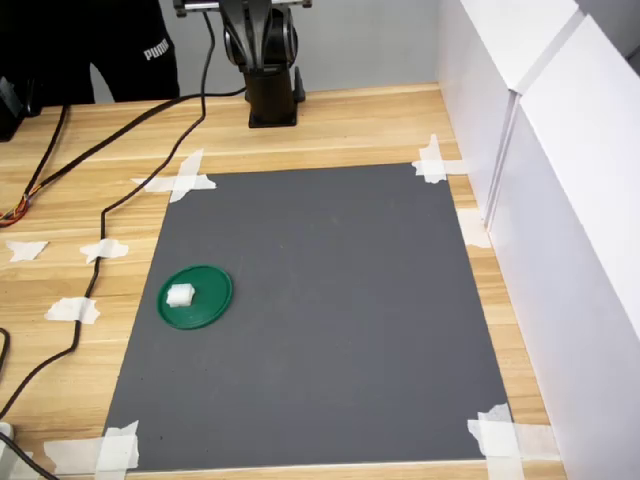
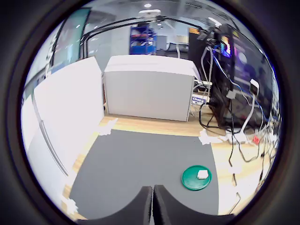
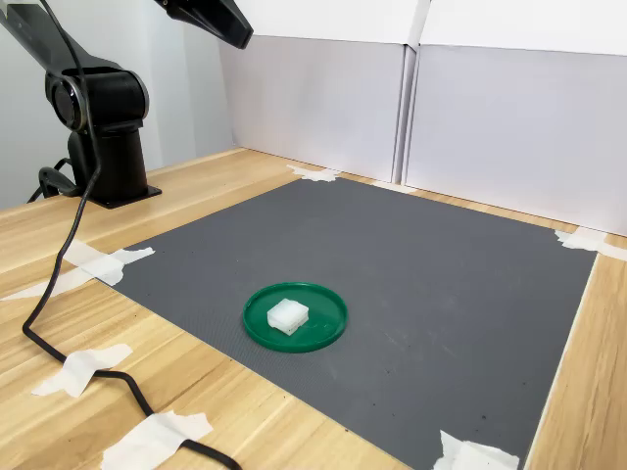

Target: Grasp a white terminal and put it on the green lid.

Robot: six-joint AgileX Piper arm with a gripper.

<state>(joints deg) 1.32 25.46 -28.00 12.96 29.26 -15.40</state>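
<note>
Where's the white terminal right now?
The white terminal sits on the green lid, left of the lid's centre in the first exterior view, near the grey mat's left edge.

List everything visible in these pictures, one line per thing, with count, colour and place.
white terminal: one, white, lying on the green lid, toward its side nearer the first exterior view's left.
green lid: one, dark green, on the grey mat near the mat's edge at the first exterior view's left.
grey mat: one, dark grey, flat on the wooden table, taped at its corners.
tape strips: several, white, at the mat corners and on the bare wood.
wooden table: one, light wood, under everything.
white panels: several, white, standing along the table's edges.
black cable: at least one, black, trailing over the wood beside the mat.
arm base: one, black, at the table's far edge in the first exterior view.
gripper: one, black, raised above the mat, fingers together, holding nothing.
</note>
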